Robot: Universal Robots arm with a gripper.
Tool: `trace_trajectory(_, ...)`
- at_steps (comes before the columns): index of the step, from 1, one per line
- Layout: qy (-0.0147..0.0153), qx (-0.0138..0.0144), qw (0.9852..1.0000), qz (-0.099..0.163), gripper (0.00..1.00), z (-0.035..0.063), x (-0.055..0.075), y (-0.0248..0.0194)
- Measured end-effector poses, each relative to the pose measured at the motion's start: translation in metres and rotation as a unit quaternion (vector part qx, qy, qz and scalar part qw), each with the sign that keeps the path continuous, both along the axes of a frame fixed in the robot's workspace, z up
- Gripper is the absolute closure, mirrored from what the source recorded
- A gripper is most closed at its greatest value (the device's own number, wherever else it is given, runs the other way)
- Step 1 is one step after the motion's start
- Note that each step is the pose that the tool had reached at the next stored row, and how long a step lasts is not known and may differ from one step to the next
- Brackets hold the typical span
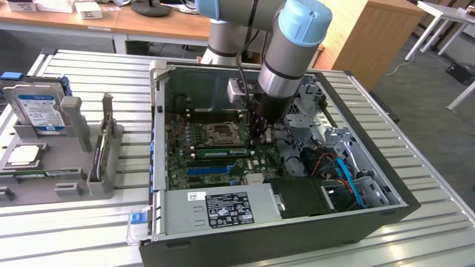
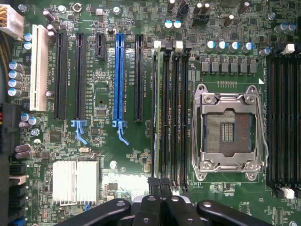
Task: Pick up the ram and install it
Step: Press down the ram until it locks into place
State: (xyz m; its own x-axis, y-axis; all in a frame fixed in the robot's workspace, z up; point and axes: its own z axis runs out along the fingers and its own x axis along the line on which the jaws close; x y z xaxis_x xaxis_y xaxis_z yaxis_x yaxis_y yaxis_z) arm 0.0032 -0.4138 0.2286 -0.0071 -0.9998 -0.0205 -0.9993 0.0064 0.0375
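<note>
The ram (image 1: 219, 151) is a thin green stick lying along a memory slot of the motherboard, just beside the CPU socket (image 1: 221, 132) inside the open computer case (image 1: 159, 111). In the wrist view the ram (image 2: 162, 108) stands edge-on in one of the black slots next to the socket. My gripper (image 1: 261, 132) reaches down into the case, close above one end of those slots. Its black fingertips (image 2: 154, 184) are pressed together and shut, with nothing visible between them, right over the end of the slot row.
A grey holder (image 1: 52, 186) at the exterior view's left carries a blue-labelled hard drive (image 1: 39, 111) and an upright card (image 1: 104, 139). Inside the case are the power supply (image 1: 222, 208), drive cage and cables (image 1: 345, 178), a blue expansion slot (image 2: 118, 80) and a heat sink (image 2: 75, 181).
</note>
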Motion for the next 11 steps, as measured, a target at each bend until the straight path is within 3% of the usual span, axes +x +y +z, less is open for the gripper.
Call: trace_trajectory(11, 0.0, 0.0, 1.0, 0.0, 0.89, -0.0019, 0.0, 0.0)
